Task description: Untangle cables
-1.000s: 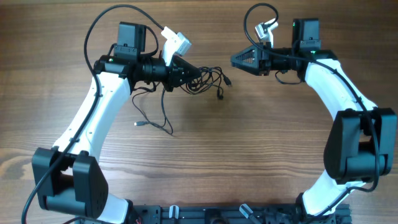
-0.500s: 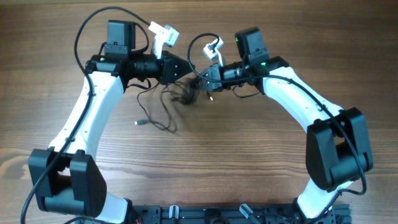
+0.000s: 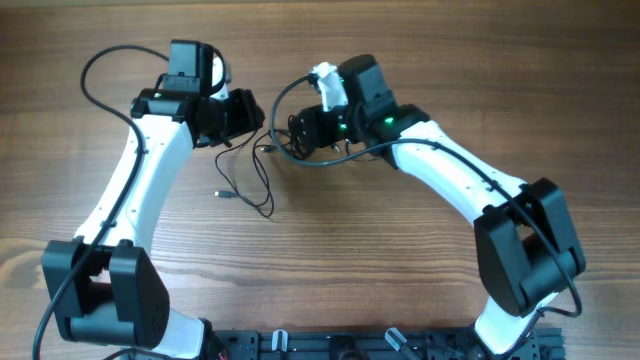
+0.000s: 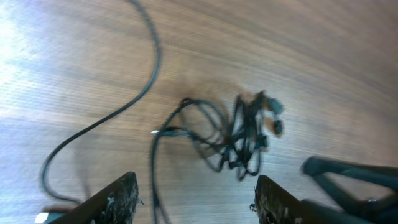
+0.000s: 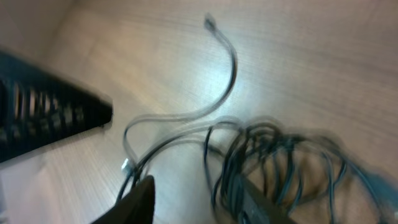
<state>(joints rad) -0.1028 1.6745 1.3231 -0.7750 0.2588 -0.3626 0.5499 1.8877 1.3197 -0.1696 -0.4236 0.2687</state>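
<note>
1. Overhead: on the wooden tabletop [image 3: 400,250], the left claw [image 3: 252,112] and right claw [image 3: 298,132] face each other near 12 o'clock, close but apart. The cables [image 3: 266,208] lie between and below them. A tangled bundle sits at the right claw, partly hidden under it. 1 loose strand trails toward 7 o'clock, loops, and ends in a small plug [image 3: 219,195]. How wide either claw stands cannot be told from this view.
2. Left wrist (blurred): the left claw [image 4: 194,186] has its 2 fingers [image 4: 121,199] spread apart, a cable strand between them, gripping nothing. The bundle [image 4: 242,137] lies at 1 o'clock from the claw, clear of both fingers. 1 strand curves off toward 10 o'clock. A dark finger of the right claw shows at 4 o'clock.
3. Right wrist (blurred): the right claw [image 5: 196,186] has its fingers spread, not pinched on anything. Strands of the bundle [image 5: 273,162] run into the gap, close to the 5 o'clock finger; contact cannot be told. 1 strand arcs toward 12 o'clock and ends in a plug. A dark finger of the left claw shows at 9 o'clock.
</note>
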